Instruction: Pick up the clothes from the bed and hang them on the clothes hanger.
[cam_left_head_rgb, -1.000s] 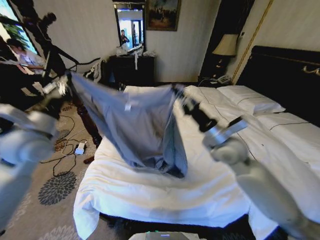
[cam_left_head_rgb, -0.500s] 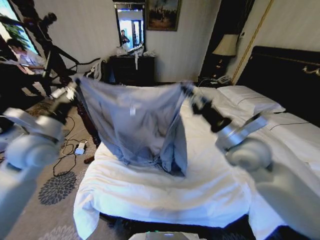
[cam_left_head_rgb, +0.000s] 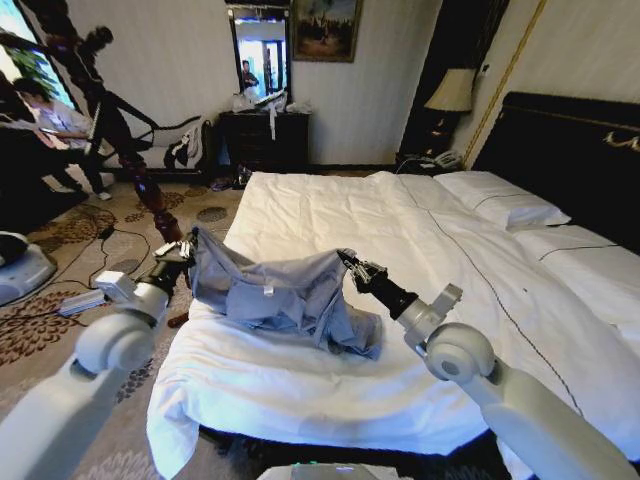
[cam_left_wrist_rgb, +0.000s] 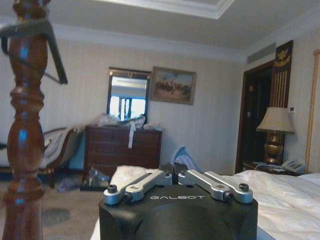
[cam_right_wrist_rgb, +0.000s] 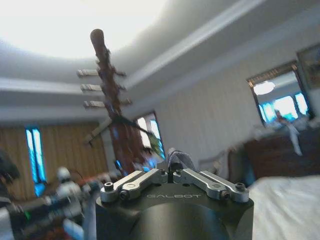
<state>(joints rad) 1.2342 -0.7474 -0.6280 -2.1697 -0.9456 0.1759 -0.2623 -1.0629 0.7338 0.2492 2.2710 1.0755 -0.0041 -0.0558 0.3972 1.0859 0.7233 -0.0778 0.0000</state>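
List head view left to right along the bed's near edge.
Left end effector → clothes → right end effector → bare white bed.

Wrinkled light-grey clothes (cam_left_head_rgb: 285, 295) sag onto the white bed (cam_left_head_rgb: 420, 330), corners raised.

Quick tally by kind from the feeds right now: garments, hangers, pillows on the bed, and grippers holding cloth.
Garments: 1, the grey clothes, sagging onto the bed between both arms.
Hangers: 1, the black clothes hanger, on the wooden stand.
Pillows: 2, the white pillows.
Grippers holding cloth: 2, the left gripper and the right gripper.
Total: 6.
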